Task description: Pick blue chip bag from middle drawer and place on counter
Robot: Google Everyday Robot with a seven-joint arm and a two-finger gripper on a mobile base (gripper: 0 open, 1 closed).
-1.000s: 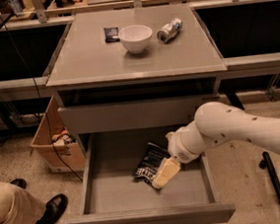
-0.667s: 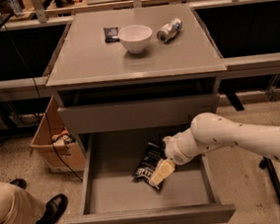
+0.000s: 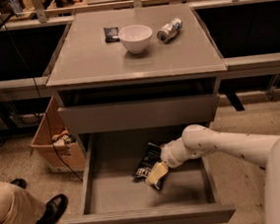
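Observation:
The blue chip bag (image 3: 145,162) lies tilted on the floor of the open middle drawer (image 3: 149,219), near its centre. My gripper (image 3: 156,175) reaches down into the drawer from the right on a white arm. It sits at the bag's lower right edge and overlaps it. The bag still rests on the drawer floor. The counter (image 3: 125,61) is the grey cabinet top above the drawers.
On the counter stand a white bowl (image 3: 135,37), a crushed silver can (image 3: 169,30) and a small dark packet (image 3: 111,34). The drawer above (image 3: 140,114) is closed. A cardboard box (image 3: 54,147) and a person's leg and shoe (image 3: 39,219) are at the left.
My arm has moved left and a little deeper into the drawer, bringing the gripper onto the bag's lower right edge. The bag has not moved.

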